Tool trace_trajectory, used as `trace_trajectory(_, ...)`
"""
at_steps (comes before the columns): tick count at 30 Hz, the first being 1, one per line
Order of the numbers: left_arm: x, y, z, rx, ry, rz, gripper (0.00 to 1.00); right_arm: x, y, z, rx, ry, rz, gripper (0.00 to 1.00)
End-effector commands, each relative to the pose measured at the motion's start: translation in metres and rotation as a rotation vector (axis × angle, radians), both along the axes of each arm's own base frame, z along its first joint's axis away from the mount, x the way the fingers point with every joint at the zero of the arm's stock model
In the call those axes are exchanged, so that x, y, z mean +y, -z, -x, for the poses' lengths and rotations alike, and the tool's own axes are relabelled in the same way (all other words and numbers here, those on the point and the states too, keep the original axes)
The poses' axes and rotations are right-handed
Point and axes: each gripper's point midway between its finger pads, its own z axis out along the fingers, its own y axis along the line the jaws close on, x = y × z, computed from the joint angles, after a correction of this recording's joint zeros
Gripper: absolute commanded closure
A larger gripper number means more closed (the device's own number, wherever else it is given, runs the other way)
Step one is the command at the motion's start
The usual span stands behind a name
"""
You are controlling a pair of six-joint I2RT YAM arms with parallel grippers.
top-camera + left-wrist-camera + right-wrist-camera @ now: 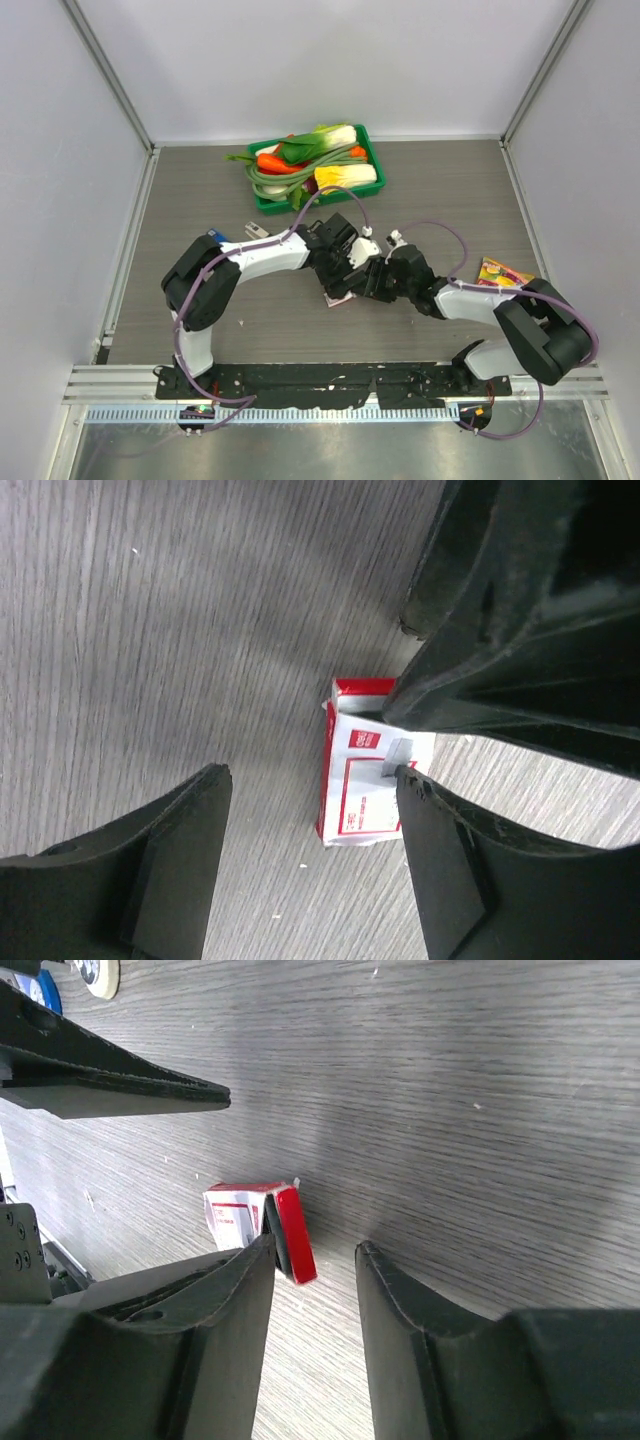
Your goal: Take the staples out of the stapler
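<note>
Grey table [200, 200]: overhead alone shows vegetable tray [381, 165]; left gripper [312, 772]'s camera, staple box [365, 780].

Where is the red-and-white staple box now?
The staple box lies on the table near the centre of the top view, close below the left gripper and right gripper, well nearer than the green tray.
</note>
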Motion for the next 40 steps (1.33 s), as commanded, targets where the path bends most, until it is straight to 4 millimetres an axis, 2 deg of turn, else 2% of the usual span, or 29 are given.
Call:
trace_trajectory(1, -0.003, 0.018, -0.003, -0.032, 0.005, -0.026, 0.29, -0.031, 0.030, 0.023, 0.080, 0.026, 0.148, 0.52)
trace_trajectory(8, 0.001, 0.018, -0.002, -0.038, 0.007, -0.035, 0.29, -0.042, 0.024, 0.025, 0.061, 0.037, 0.188, 0.50)
trace_trajectory(11, 0.002, 0.009, -0.003, -0.050, 0.010, -0.032, 0.29, -0.046, 0.023, 0.027, 0.056, 0.045, 0.196, 0.51)
trace_trajectory(14, 0.001, -0.013, -0.006, -0.080, 0.015, -0.014, 0.28, -0.047, 0.018, 0.022, 0.039, 0.051, 0.202, 0.54)
trace_trajectory(15, -0.001, -0.030, -0.009, -0.102, 0.014, 0.012, 0.28, -0.051, 0.019, 0.025, 0.049, 0.049, 0.223, 0.54)
trace_trajectory(17, 0.002, -0.044, -0.009, -0.114, 0.009, 0.013, 0.26, -0.052, 0.012, 0.020, 0.032, 0.050, 0.227, 0.56)
trace_trajectory(18, 0.001, -0.064, -0.013, -0.144, 0.001, 0.039, 0.25, -0.055, 0.008, 0.018, 0.023, 0.057, 0.232, 0.56)
trace_trajectory(21, 0.009, -0.098, -0.025, -0.203, -0.049, 0.041, 0.20, -0.054, -0.008, 0.009, -0.015, 0.055, 0.229, 0.56)
trace_trajectory(22, 0.015, -0.113, -0.026, -0.222, -0.065, 0.044, 0.07, -0.054, -0.012, 0.007, -0.024, 0.054, 0.229, 0.53)
trace_trajectory(23, 0.016, -0.129, -0.031, -0.244, -0.080, 0.066, 0.01, -0.055, -0.016, 0.005, -0.043, 0.048, 0.234, 0.52)
trace_trajectory(26, 0.034, -0.167, -0.043, -0.263, -0.166, 0.099, 0.00, -0.056, -0.031, -0.006, -0.083, 0.058, 0.251, 0.45)
trace_trajectory(27, 0.046, -0.174, -0.052, -0.263, -0.209, 0.107, 0.00, -0.056, -0.040, -0.011, -0.103, 0.055, 0.260, 0.43)
trace_trajectory(28, 0.055, -0.179, -0.054, -0.247, -0.243, 0.107, 0.00, -0.058, -0.042, -0.015, -0.107, 0.060, 0.273, 0.41)
trace_trajectory(29, 0.062, -0.192, -0.056, -0.245, -0.265, 0.140, 0.00, -0.058, -0.045, -0.015, -0.109, 0.052, 0.284, 0.41)
trace_trajectory(30, 0.080, -0.196, -0.067, -0.234, -0.327, 0.152, 0.00, -0.056, -0.054, -0.022, -0.133, 0.051, 0.286, 0.40)
trace_trajectory(32, 0.100, -0.206, -0.067, -0.183, -0.392, 0.204, 0.00, -0.056, -0.064, -0.027, -0.157, 0.049, 0.284, 0.41)
trace_trajectory(33, 0.124, -0.207, -0.077, -0.168, -0.469, 0.214, 0.00, -0.054, -0.072, -0.031, -0.178, 0.047, 0.276, 0.40)
trace_trajectory(34, 0.135, -0.211, -0.078, -0.157, -0.502, 0.238, 0.00, -0.053, -0.077, -0.033, -0.192, 0.046, 0.272, 0.41)
trace_trajectory(35, 0.159, -0.212, -0.079, -0.149, -0.566, 0.261, 0.00, -0.052, -0.083, -0.035, -0.209, 0.043, 0.263, 0.41)
trace_trajectory(37, 0.181, -0.213, -0.077, -0.179, -0.614, 0.267, 0.00, -0.048, -0.097, -0.040, -0.242, 0.036, 0.252, 0.40)
trace_trajectory(38, 0.192, -0.199, -0.071, -0.171, -0.631, 0.245, 0.00, -0.048, -0.099, -0.041, -0.243, 0.033, 0.252, 0.40)
trace_trajectory(39, 0.207, -0.209, -0.070, -0.234, -0.668, 0.261, 0.00, -0.046, -0.108, -0.043, -0.253, 0.030, 0.246, 0.40)
trace_trajectory(40, 0.215, -0.205, -0.067, -0.247, -0.686, 0.259, 0.00, -0.046, -0.112, -0.045, -0.262, 0.030, 0.245, 0.40)
